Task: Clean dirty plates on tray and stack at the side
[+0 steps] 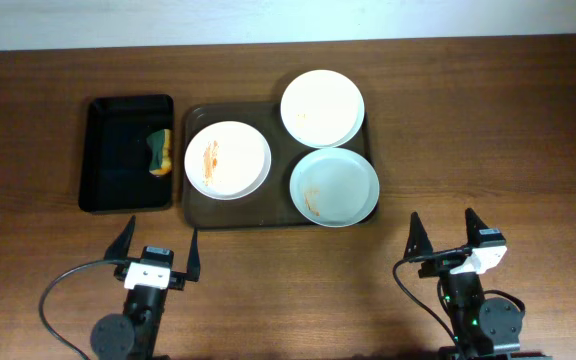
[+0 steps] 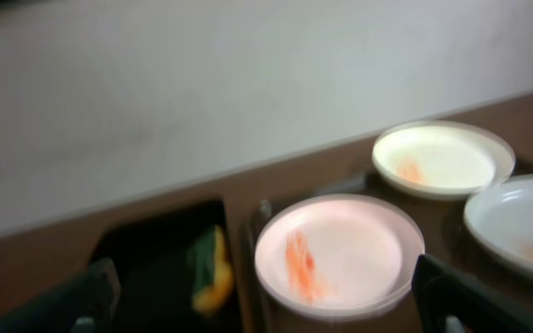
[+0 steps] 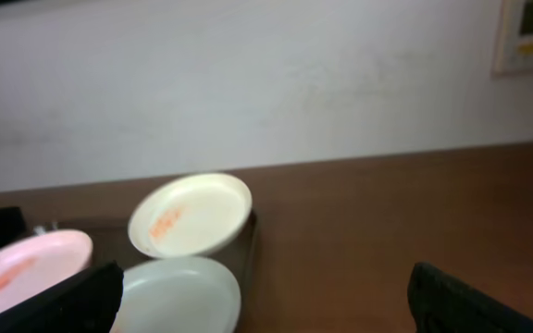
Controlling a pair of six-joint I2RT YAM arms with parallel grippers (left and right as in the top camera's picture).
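No step is begun, I judge: the smeared white plate (image 1: 227, 160), upper white plate (image 1: 322, 108) and blue-grey plate (image 1: 334, 187) lie on the tray (image 1: 200, 215) at centre frame. The left gripper (image 1: 156, 247) and right gripper (image 1: 446, 232) hang spread and empty at the bottom edge. The next move calls for fetching the sponge (image 1: 161, 151) from the black tray (image 1: 103, 180), left

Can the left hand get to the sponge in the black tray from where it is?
Probably yes. The left hand is open, facing the black tray; the sponge lies alone inside it, with only bare table between them.
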